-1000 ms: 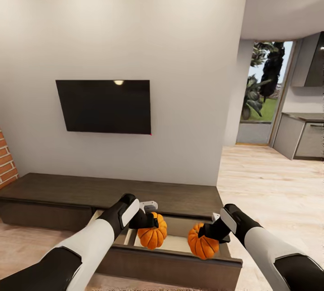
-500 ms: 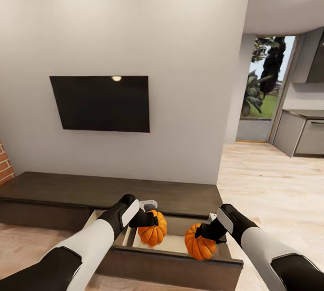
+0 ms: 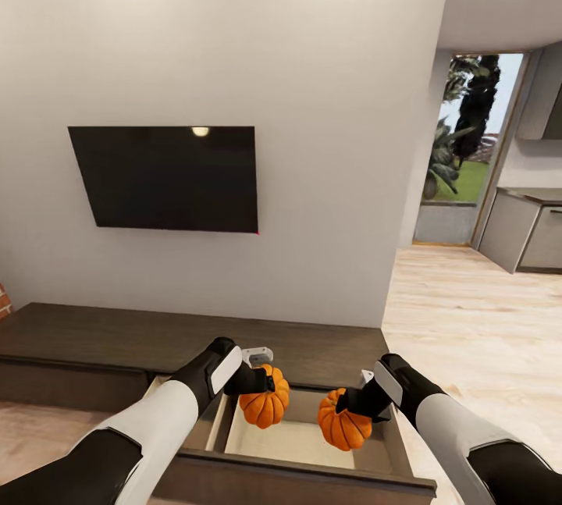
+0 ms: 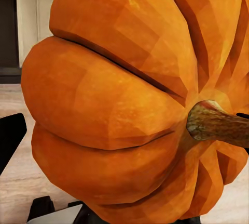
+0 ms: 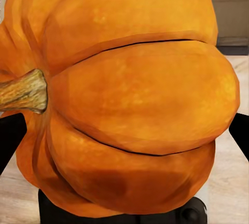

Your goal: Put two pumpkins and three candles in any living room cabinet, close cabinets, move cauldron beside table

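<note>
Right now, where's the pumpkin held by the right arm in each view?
Head view: the right-hand pumpkin sits at lower centre-right, held in the right tool above the open drawer of the cabinet.
Right wrist view: the same pumpkin takes up nearly the whole picture, stem toward the left edge.
Left wrist view: the pumpkin seen there is the other pumpkin.
Shared landmark: the pale wood floor.

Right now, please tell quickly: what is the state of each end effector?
Left end effector: closed, holding a pumpkin over the open drawer.
Right end effector: closed, holding the other pumpkin.
</note>
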You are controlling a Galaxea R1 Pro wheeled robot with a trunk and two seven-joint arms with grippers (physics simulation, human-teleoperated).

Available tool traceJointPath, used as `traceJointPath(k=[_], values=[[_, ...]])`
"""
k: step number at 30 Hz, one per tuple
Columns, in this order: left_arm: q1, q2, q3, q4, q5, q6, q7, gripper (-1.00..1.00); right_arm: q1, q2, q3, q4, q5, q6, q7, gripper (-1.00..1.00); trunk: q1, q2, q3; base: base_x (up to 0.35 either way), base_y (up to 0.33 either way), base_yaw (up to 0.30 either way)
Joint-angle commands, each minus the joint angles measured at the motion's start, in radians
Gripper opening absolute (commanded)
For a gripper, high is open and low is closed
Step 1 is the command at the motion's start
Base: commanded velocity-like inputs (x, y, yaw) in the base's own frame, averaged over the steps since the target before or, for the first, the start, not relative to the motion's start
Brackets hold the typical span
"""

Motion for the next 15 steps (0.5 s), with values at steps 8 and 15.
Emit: traceJointPath(k=[8,15], values=[[-0.001,0.000,-0.050,-0.001,0.012,0.002,-0.026,-1.00,-0.001,-0.001,0.006,-0.001,-0.004,0.004,0.001,-1.00,0.000,-0.001,-0.006,0.065,0.000,0.000],[-0.001,0.000,-0.128,-0.001,0.012,0.000,-0.078,-1.00,0.000,-0.001,0.004,-0.002,-0.004,0.003,0.001,-1.00,0.000,-0.001,-0.017,0.309,0.000,0.000]])
